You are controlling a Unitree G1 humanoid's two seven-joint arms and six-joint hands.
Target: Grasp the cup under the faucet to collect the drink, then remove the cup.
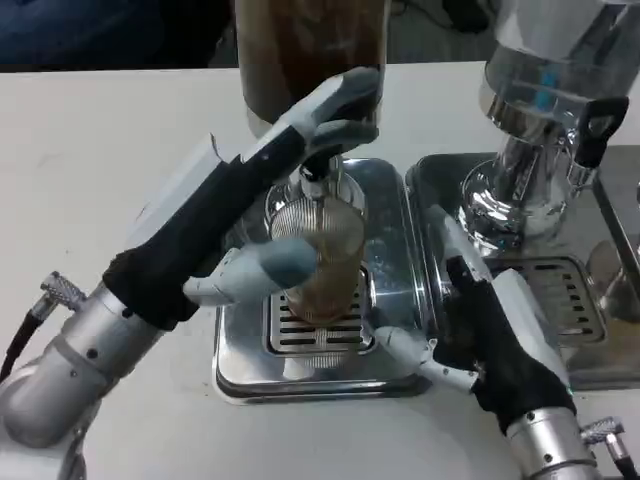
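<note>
Clear ribbed plastic forms the cup (320,255), likely light, flexible and slippery. The left hand (265,190) has its fingers on the faucet lever above the cup, thumb in front. Beside the cup, the right hand (480,330) rests spread, holding nothing. The drip tray (240,370) rim borders the exit; open table lies left.

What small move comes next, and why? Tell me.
Probably lift the left hand off the faucet lever to stop the flow: the cup on the drip tray already looks largely full of brown drink. The right hand rests beside it.
</note>
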